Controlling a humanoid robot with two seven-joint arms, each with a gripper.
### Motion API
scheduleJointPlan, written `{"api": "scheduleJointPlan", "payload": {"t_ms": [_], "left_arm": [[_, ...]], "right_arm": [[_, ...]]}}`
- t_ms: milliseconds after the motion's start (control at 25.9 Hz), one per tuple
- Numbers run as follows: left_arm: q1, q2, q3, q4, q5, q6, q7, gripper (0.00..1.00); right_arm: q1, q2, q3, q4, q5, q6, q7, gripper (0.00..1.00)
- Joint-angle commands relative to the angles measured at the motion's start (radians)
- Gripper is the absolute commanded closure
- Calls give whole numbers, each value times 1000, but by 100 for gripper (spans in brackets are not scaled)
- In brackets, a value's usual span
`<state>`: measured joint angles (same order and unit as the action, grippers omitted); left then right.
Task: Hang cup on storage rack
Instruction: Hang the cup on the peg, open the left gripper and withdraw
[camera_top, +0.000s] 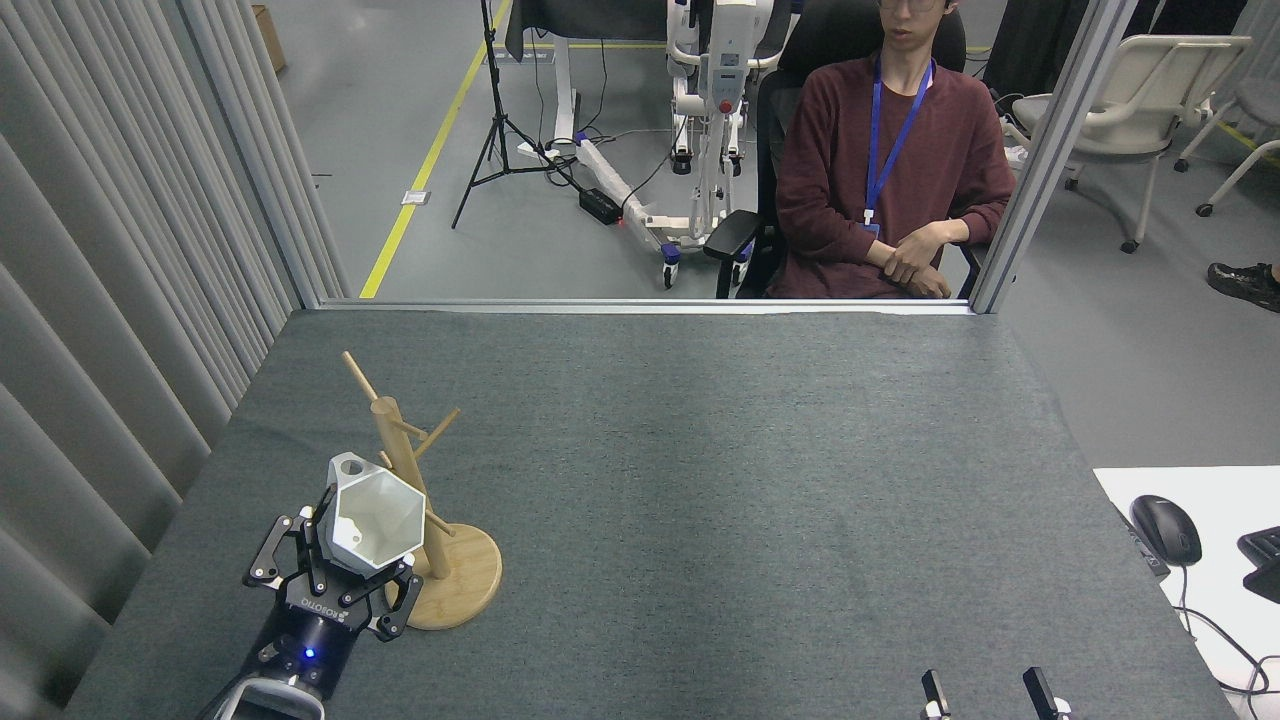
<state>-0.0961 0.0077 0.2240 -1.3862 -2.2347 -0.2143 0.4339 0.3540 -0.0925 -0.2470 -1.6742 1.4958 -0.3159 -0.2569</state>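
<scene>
Our left gripper pinches the cup low on its faceted body, fingers pressed against opposite sides, so the mouth opens toward us and the pierced tab handle sticks out clear at the far, upper edge. Holding it by the body, we judge, keeps the fingers away from the hole, which is the part that has to meet a peg.

The storage rack stands just beyond and to the right of this gripper, its round base flat on the grey table. The cup sits right against the pole in this view, hiding the lower left peg; we cannot tell whether they touch. The handle's hole lies just left of the pole, near where that peg should be, so we read this as the release step, with the left gripper about to let go of the cup.

Our right gripper shows only two fingertips at the bottom edge, standing apart with nothing between them, well clear of the work.

A seated person waits behind the table's far edge.
</scene>
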Motion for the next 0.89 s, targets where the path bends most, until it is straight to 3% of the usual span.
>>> {"api": "scheduleJointPlan", "payload": {"t_ms": [0, 193, 502, 695, 849], "left_arm": [[2, -2, 1, 3, 12, -4, 3, 0], [36, 0, 28, -43, 115, -71, 3, 0], [196, 12, 135, -106, 379, -148, 3, 0], [272, 12, 149, -117, 480, -186, 3, 0], [355, 9, 205, -191, 696, -267, 3, 0]], "right_arm": [[-1, 0, 0, 2, 0, 0, -2, 1], [-1, 0, 0, 2, 0, 0, -2, 1], [-1, 0, 0, 4, 0, 0, -4, 1], [-1, 0, 0, 4, -2, -3, -4, 1], [14, -3, 0, -1, -25, -18, -7, 1]]}}
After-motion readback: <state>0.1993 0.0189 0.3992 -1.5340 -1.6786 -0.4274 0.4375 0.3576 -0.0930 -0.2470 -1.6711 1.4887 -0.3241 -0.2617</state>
